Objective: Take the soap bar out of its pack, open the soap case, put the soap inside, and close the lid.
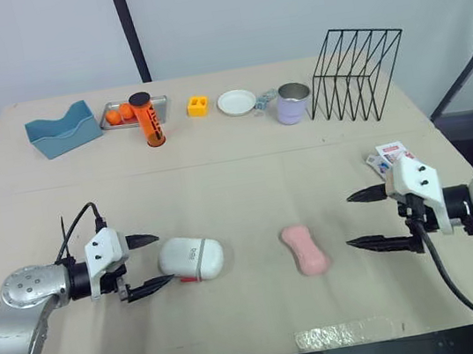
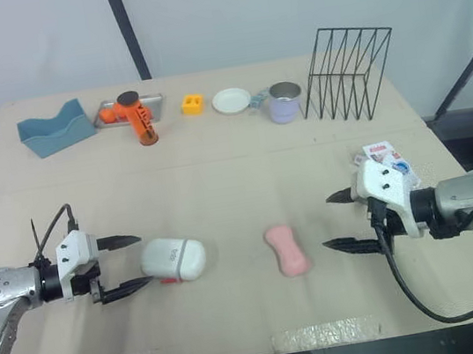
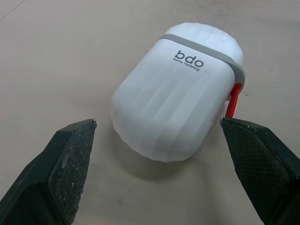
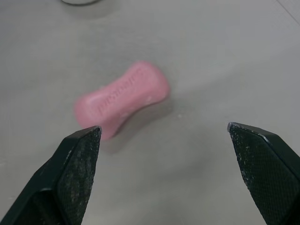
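Between wide-spread left tool [image 1: 163,259] and right tool [image 1: 349,221]: one pink soap bar [image 1: 305,249], one closed soap case [image 1: 193,258].

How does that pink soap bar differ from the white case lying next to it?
The soap bar is pink; the soap case is white with a grey band and a red tab. The soap bar is flat and pinched at its middle; the soap case is a bulkier, rounded, ribbed shell. The soap bar carries pressed lettering, the soap case printed lettering. Both lie loose on the table.
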`<state>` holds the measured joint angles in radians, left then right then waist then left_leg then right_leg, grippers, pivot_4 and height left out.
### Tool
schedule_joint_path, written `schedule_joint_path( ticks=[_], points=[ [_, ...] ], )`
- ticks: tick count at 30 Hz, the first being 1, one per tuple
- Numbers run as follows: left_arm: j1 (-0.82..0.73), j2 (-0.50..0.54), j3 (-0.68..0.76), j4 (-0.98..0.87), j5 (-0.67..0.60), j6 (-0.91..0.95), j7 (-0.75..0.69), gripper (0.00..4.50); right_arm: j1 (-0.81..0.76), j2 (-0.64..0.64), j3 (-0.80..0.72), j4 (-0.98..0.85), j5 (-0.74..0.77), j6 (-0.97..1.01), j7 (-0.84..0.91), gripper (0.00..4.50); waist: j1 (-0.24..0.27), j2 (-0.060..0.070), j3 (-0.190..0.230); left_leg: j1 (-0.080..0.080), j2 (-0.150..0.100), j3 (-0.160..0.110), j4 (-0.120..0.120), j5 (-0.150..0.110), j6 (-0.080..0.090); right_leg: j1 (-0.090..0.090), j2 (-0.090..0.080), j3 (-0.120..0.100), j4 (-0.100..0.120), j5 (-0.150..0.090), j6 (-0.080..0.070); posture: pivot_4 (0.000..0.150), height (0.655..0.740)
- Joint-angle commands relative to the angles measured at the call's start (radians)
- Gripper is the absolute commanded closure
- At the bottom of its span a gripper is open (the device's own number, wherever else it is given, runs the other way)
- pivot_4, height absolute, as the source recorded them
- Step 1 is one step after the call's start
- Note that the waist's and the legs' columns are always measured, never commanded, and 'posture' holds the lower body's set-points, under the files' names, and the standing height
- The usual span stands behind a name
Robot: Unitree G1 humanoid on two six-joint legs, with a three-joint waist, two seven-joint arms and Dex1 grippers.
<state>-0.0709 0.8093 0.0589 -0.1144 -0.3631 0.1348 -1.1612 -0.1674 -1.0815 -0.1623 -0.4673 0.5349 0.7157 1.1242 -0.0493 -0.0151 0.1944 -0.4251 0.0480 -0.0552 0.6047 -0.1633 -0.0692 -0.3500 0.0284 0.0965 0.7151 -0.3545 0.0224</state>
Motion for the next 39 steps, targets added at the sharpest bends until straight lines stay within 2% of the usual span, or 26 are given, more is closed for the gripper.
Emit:
schedule_joint_path(
  ticks=[1, 6, 12, 17, 29, 39],
  points=[
    [0.004, 0.022, 0.030, -0.017, 0.002, -0.018, -0.004, 0.00, -0.077, -0.007, 0.030, -0.134, 0.119, 0.184, -0.063, 0.04, 0.001, 0.000, 0.000, 0.000, 0.000, 0.000, 0.000, 0.000, 0.000, 0.000, 0.000, 0.000, 0.000, 0.000, 0.000, 0.150, 0.7371],
    [0.016, 0.011, 0.023, -0.026, 0.007, -0.021, 0.006, 0.00, -0.203, 0.035, 0.183, -0.161, 0.074, 0.461, -0.271, 0.04, 0.001, -0.001, 0.000, -0.002, 0.000, -0.001, 0.000, 0.000, 0.000, -0.001, -0.001, -0.001, -0.001, 0.000, 0.000, 0.150, 0.7371],
    [0.040, 0.015, 0.018, -0.030, 0.020, -0.032, 0.006, 0.00, -0.338, 0.143, 0.169, -0.136, 0.146, 0.731, -0.373, 0.04, 0.001, -0.001, 0.000, -0.005, 0.000, 0.000, 0.000, 0.000, 0.000, -0.005, 0.000, 0.000, 0.000, 0.000, -0.001, 0.150, 0.7371],
    [0.039, 0.015, 0.013, -0.030, 0.027, -0.037, 0.010, 0.00, -0.396, 0.222, 0.183, -0.146, 0.162, 0.868, -0.426, 0.04, 0.001, -0.001, 0.000, -0.005, 0.000, -0.001, 0.000, 0.000, 0.000, -0.006, 0.000, -0.001, 0.000, 0.001, -0.001, 0.150, 0.7371],
    [0.067, 0.013, 0.018, -0.035, 0.047, -0.053, 0.028, 0.00, -0.378, 0.285, 0.258, -0.108, 0.159, 0.899, -0.609, 0.04, 0.001, -0.001, 0.000, -0.007, 0.000, -0.001, 0.000, 0.000, 0.000, -0.007, 0.000, -0.001, 0.000, 0.000, -0.001, 0.150, 0.7371],
    [0.079, 0.015, 0.021, -0.048, 0.051, -0.052, 0.045, 0.00, -0.335, 0.314, 0.288, -0.108, 0.248, 0.899, -0.731, 0.04, 0.001, -0.002, 0.000, -0.007, 0.000, -0.001, 0.000, 0.000, 0.000, -0.008, 0.000, -0.001, 0.000, 0.000, 0.000, 0.150, 0.7371]
  ],
)
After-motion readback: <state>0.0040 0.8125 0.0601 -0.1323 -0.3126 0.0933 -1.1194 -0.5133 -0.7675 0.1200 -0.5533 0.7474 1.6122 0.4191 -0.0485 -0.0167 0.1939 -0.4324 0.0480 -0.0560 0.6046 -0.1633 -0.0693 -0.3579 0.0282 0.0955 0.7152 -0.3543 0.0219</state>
